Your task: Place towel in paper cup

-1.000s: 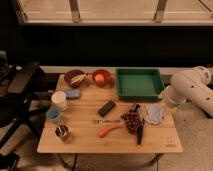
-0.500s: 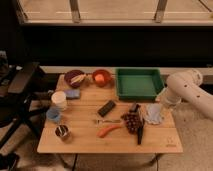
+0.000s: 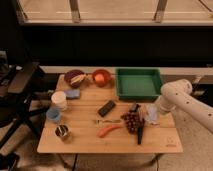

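The towel [image 3: 151,116] is a pale, crumpled cloth lying on the right part of the wooden table [image 3: 85,142], next to a bunch of dark grapes [image 3: 132,121]. The paper cup [image 3: 59,100] is cream-white and stands upright near the table's left edge, far from the towel. My white arm [image 3: 176,94] reaches in from the right. The gripper [image 3: 155,108] is at its lower end, just above or at the towel's top edge.
A green tray [image 3: 138,83] sits at the back right. Two bowls [image 3: 75,77] [image 3: 101,77] stand at the back. A blue sponge [image 3: 72,93], blue cup [image 3: 53,115], metal cup [image 3: 62,132], black block [image 3: 106,108], fork [image 3: 107,121], carrot [image 3: 109,131] and black tool [image 3: 140,132] also lie on the table. A black chair [image 3: 22,85] stands to the left.
My arm has moved left and down from the table's right edge, bringing the gripper over the towel. The objects on the table have not moved.
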